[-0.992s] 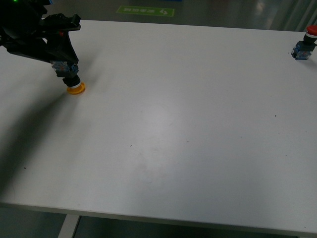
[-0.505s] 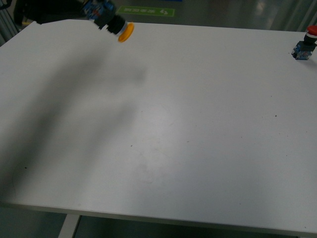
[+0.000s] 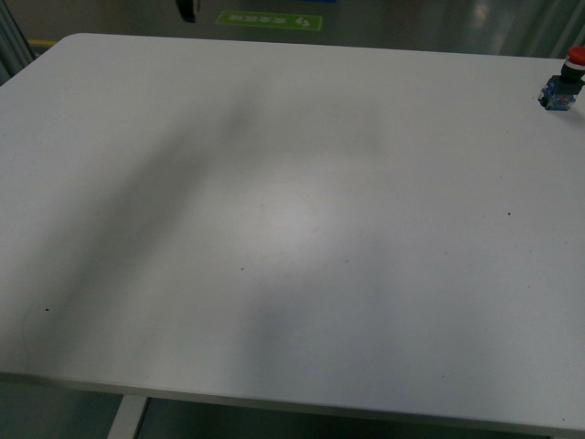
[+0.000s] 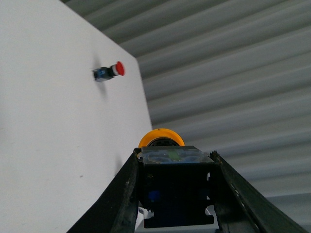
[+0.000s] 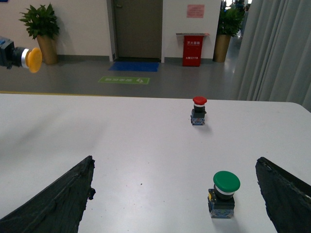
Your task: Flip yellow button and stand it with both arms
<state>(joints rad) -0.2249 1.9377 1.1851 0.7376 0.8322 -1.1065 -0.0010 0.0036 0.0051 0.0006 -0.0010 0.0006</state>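
The white table (image 3: 292, 229) took up most of what lay in front of me, with a broad soft shadow slanting across its left half. Above it, the left gripper (image 4: 174, 167) was clamped on the boxy black-and-blue block of the yellow button (image 4: 161, 138). It held the button up in the air, clear of the tabletop and turned on its side, cap pointing out past the jaw tips. The right gripper (image 5: 175, 165) hung low over the table with its jaws spread wide. A green-capped button (image 5: 224, 194) stood upright near it. A red-capped button (image 3: 559, 87) stood upright farther off, by the table's far right edge.
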